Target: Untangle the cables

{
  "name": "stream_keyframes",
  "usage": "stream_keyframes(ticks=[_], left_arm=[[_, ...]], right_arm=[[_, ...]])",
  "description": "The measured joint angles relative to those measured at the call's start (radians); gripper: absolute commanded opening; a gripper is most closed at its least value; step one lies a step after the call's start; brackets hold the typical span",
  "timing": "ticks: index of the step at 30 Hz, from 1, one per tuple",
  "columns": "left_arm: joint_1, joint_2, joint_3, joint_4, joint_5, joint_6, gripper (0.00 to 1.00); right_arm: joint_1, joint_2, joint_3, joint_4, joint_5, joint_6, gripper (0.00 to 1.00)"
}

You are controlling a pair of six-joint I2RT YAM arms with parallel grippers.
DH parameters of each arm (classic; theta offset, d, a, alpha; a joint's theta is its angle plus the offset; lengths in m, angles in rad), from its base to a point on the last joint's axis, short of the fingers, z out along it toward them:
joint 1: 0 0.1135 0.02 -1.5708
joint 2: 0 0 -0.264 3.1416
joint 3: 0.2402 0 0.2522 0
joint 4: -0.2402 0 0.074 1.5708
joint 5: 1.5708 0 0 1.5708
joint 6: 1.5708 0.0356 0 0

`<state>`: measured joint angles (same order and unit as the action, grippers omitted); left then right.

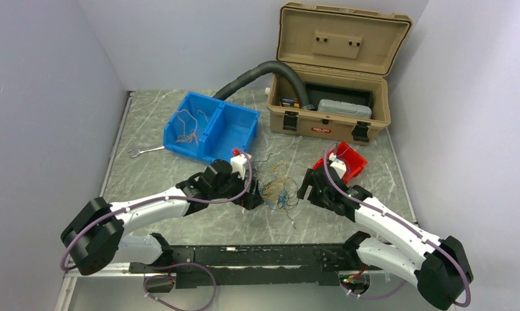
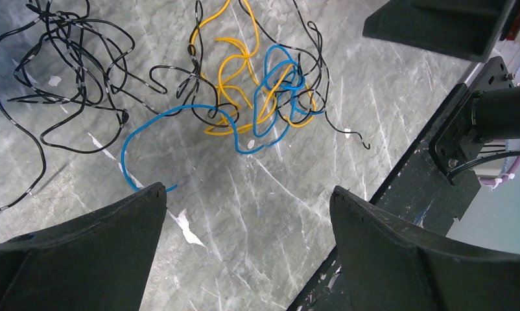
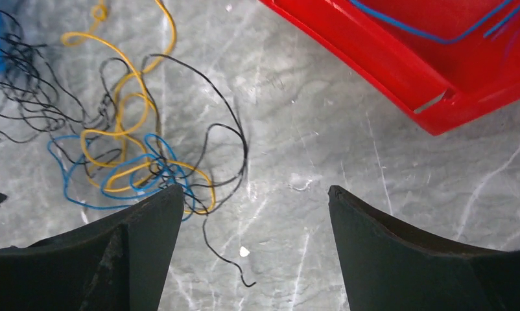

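A tangle of thin cables [image 1: 277,189] lies on the marble table between my two grippers. In the left wrist view, yellow wires [image 2: 235,71] and blue wires [image 2: 280,84] knot together, with a bunch of black wires [image 2: 69,58] to their left. One blue strand ends beside the left fingertip. The left gripper [image 2: 249,191] is open over bare table, just short of the tangle, holding nothing. The right gripper [image 3: 255,189] is open too, with the cables [image 3: 121,168] ahead of its left finger and a loose black end [image 3: 225,259] between the fingers.
A red bin [image 3: 426,71] holding blue wire [image 3: 426,29] sits by the right gripper. A blue two-part bin [image 1: 239,126] at the back left holds whitish wires [image 1: 189,129]. Behind stand an open tan toolbox [image 1: 329,71] and a black hose [image 1: 257,74]. A wrench [image 1: 144,151] lies left.
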<state>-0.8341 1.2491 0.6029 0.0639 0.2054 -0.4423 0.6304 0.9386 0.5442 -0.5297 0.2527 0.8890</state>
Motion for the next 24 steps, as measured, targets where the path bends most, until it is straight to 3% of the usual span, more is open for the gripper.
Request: stream_keyframes(ticks=[8, 17, 24], left_arm=[[0.011, 0.000, 0.021, -0.021, -0.011, -0.013, 0.99], [0.108, -0.106, 0.001, -0.043, -0.009, -0.048, 0.99], [0.112, -0.059, 0.002, -0.041, 0.034, -0.048, 0.97]], right_arm=[[0.015, 0.057, -0.104, 0.226, -0.161, 0.040, 0.85], [0.161, 0.195, -0.050, 0.583, -0.289, 0.025, 0.84], [0.159, 0.085, 0.033, 0.475, -0.181, -0.045, 0.80]])
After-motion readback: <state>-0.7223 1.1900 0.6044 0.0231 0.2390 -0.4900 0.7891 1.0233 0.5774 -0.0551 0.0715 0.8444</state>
